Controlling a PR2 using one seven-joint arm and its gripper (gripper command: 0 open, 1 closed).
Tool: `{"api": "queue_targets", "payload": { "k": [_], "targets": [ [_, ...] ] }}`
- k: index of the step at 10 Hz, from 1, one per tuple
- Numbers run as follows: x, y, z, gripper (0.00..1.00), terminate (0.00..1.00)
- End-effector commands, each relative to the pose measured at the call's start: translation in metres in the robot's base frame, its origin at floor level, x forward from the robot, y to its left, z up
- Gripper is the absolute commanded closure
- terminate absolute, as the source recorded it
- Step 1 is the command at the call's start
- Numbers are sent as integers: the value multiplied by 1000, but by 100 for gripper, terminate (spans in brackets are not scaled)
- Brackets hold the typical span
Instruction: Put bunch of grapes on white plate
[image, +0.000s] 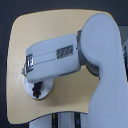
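- A light tan wooden surface (55, 27) with rounded corners fills most of the exterior view, seen from above.
- A bulky white and grey robot arm (100, 55) reaches in from the exterior view's right and stretches across the surface toward its left edge.
- The arm's pincer (27, 67) sits at its far end, near the surface's left edge; its metal parts show only as a small blurred patch, so I cannot tell whether it is wide or narrow, or whether it grips anything.
- A round, glossy white plate with a raised rim (46, 92) lies near the surface's front-left part, partly hidden under the arm.
- A small elongated cluster of dark purple-black grapes (36, 90) lies near the middle of the plate, just below the pincer; whether the pincer touches it cannot be made out.
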Motion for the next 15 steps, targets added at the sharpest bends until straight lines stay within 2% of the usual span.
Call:
{"api": "queue_targets", "payload": {
  "k": [1, 4, 7, 11, 13, 15],
  "targets": [
    [16, 13, 48, 0, 0],
    [38, 31, 107, 0, 0],
    [72, 18, 155, 0, 0],
    [74, -14, 174, 0, 0],
    [65, -60, 173, 0, 0],
    [65, -112, 176, 0, 0]
  ]
}}
